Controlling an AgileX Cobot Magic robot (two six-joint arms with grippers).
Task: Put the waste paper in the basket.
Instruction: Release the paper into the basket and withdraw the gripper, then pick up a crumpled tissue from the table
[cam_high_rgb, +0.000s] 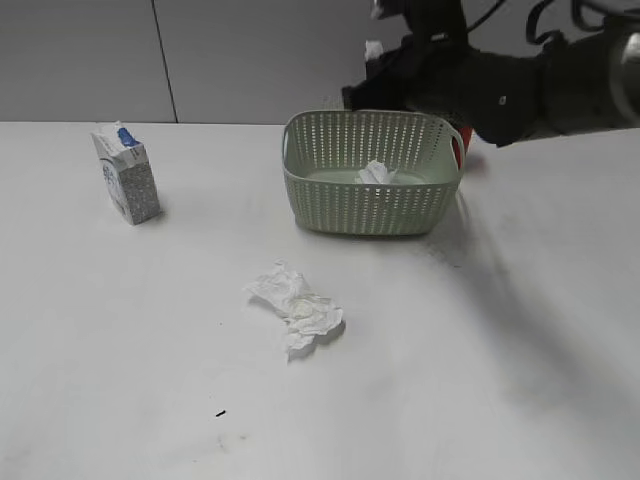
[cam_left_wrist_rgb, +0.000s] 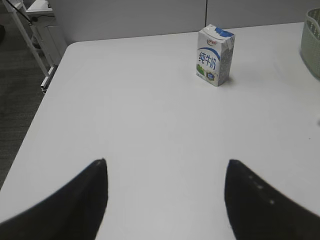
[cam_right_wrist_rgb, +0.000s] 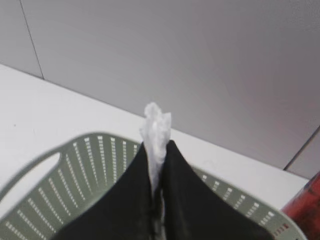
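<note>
Loose waste paper (cam_high_rgb: 297, 308) waits mid-table; right gripper (cam_right_wrist_rgb: 156, 150) pinches another wad over the basket (cam_high_rgb: 372, 205) near the far edge; release centred. Left gripper (cam_left_wrist_rgb: 165, 195) spread, empty.

One crumpled white wad (cam_right_wrist_rgb: 156, 131) is pinched in my right fingers (cam_right_wrist_rgb: 177, 200) above the sage-green perforated basket (cam_high_rgb: 372, 205); another lies inside (cam_high_rgb: 376, 174), a third on the table (cam_high_rgb: 297, 306).

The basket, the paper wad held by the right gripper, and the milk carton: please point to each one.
basket (cam_high_rgb: 372, 210), exterior view, on its perforated front wall.
paper wad (cam_right_wrist_rgb: 156, 131), right wrist view, on the part sticking out above the closed fingers.
milk carton (cam_left_wrist_rgb: 215, 62), left wrist view, on its printed front face.
</note>
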